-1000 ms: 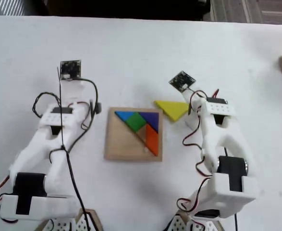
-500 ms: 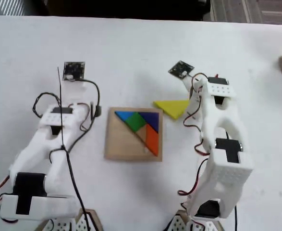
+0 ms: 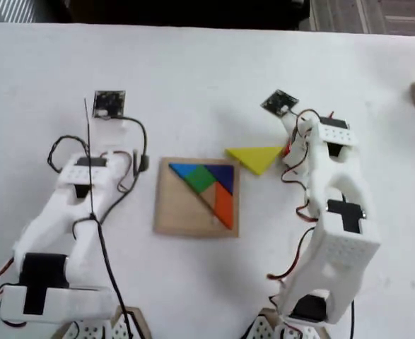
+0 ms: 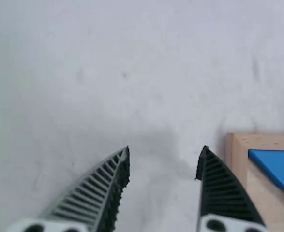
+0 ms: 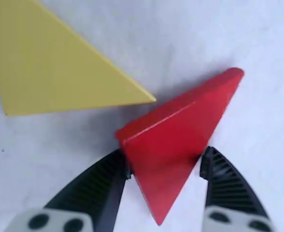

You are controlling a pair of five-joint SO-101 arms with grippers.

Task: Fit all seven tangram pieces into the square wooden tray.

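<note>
the square wooden tray (image 3: 177, 213) lies flat on the white tabletop (image 3: 193, 78), between the two arms. five pieces sit in its far right part. a blue triangle (image 3: 182, 169) is along the far wall and a green square (image 3: 201, 179) stands on a corner just beside it. a purple triangle (image 3: 226, 173) fills the far right corner, and an orange piece (image 3: 223, 203) runs down along the right wall, with a small brown triangle between it and the green square. the near left part of the tray floor is bare wood.

a yellow triangle (image 3: 255, 157) lies flat on the tabletop outside the tray. it is just beside the tray's far right corner, between the tray and the right arm (image 3: 334, 187).

in the right wrist view the right jaws hold a red triangle (image 5: 180, 121), one jaw pressed against each side of it. the piece is tilted, with one thick edge showing, and that edge is just beside the tip of the yellow triangle. whether the two touch cannot be told.

the left arm (image 3: 73, 191) is to the left of the tray. the left jaws stand wide apart with nothing between them, low over plain tabletop, close to the tray's corner where the blue triangle lies.
</note>
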